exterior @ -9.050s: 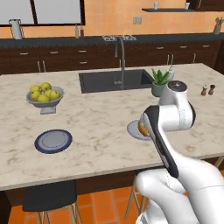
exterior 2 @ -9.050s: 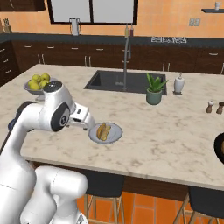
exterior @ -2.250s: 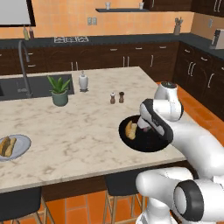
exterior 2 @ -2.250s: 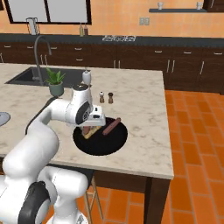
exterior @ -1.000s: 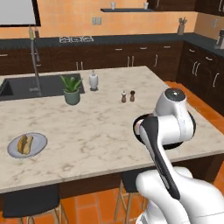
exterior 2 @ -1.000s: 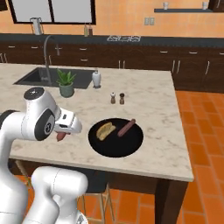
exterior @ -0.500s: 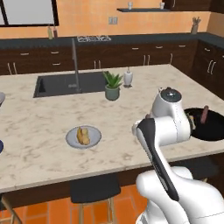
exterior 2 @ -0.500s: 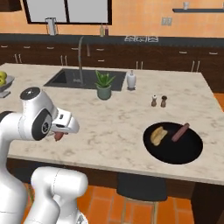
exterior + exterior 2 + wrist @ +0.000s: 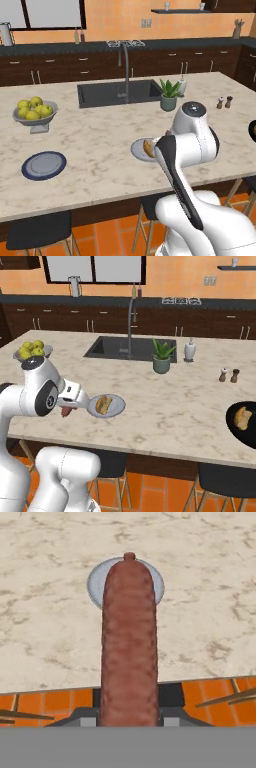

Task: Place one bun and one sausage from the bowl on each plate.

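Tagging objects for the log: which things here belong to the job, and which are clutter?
Job: sausage in the gripper; bun on the near plate; second bun in the bowl; dark-rimmed plate.
Clutter: apple bowl, potted plant, shakers, soap bottle.

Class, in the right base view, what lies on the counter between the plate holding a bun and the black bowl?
Nothing: between the plate and the bowl the right base view shows bare marble counter.

No readable text, labels, brands or numbers anywhere.
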### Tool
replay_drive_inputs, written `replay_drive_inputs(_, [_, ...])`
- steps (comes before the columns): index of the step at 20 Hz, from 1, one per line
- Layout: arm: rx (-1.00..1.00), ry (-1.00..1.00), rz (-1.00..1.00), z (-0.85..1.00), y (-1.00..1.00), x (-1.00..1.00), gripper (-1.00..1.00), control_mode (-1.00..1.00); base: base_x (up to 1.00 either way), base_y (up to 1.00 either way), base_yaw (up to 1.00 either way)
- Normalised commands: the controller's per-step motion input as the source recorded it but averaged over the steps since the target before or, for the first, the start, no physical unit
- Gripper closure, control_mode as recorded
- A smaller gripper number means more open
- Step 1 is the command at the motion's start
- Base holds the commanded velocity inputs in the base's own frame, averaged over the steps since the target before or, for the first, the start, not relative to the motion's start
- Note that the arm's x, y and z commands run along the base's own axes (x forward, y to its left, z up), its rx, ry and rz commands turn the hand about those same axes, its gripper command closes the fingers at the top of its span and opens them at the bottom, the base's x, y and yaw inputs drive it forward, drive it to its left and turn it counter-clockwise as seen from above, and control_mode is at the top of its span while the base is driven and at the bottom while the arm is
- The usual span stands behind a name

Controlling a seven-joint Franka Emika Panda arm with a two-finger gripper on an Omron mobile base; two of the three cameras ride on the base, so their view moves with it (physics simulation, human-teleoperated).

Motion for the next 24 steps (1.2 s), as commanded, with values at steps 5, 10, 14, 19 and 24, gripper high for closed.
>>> replay_drive_inputs(5, [0.0, 0.0, 0.0, 0.0, 0.0, 0.0, 1.0, 1.0, 0.38, 0.02, 0.0])
replay_drive_inputs(10, [0.0, 0.0, 0.03, 0.0, -0.08, 0.28, 1.0, -1.0, 0.0, 0.0, 0.0])
replay_drive_inputs(14, [0.02, 0.0, 0.16, 0.02, -0.62, 0.88, 1.0, -1.0, 0.0, 0.0, 0.0])
replay_drive_inputs(19, [0.04, 0.08, 0.16, -0.16, -0.64, 1.0, 1.0, -1.0, 0.0, 0.0, 0.0])
replay_drive_inputs(24, [0.06, 0.13, 0.05, -0.39, -0.25, 0.77, 1.0, -1.0, 0.0, 0.0, 0.0])
